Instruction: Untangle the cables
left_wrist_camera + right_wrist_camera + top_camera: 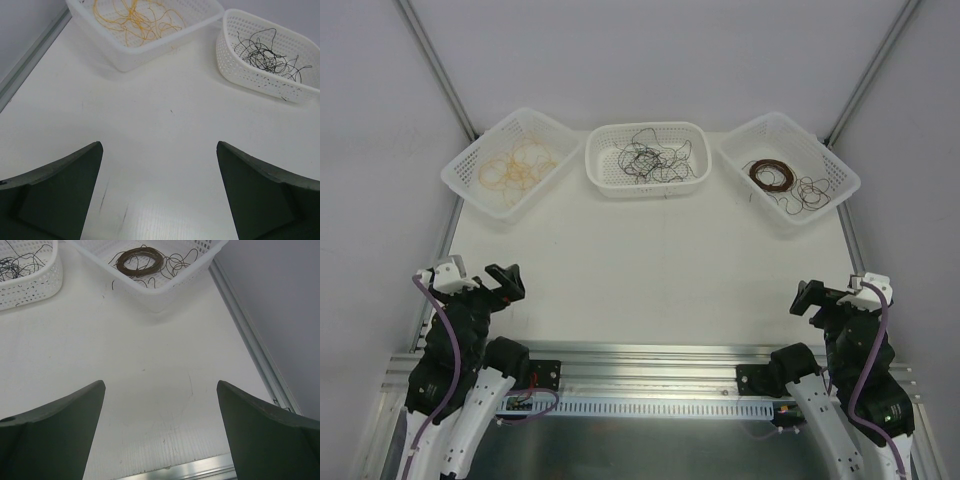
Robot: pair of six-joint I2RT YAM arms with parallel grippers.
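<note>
The cables lie in three white baskets along the far edge of the table. Yellow-tan cables (517, 165) (135, 20) curl loosely in the left basket (460, 172). A black tangle (650, 160) (265, 52) fills the middle basket (645, 189). A dark brown coil (770, 175) (140, 261) with loose loops beside it lies in the right basket (840, 172). My left gripper (500, 287) (159, 145) is open over bare table near the front left. My right gripper (815, 298) (160, 383) is open near the front right. Neither holds or touches anything.
A metal rail (650, 360) runs along the table's near edge between the arm bases. Slanted frame bars (440, 70) rise at the back left and back right, and a side rail (250, 340) borders the table's right edge. Purple cords (435, 320) run along both arms.
</note>
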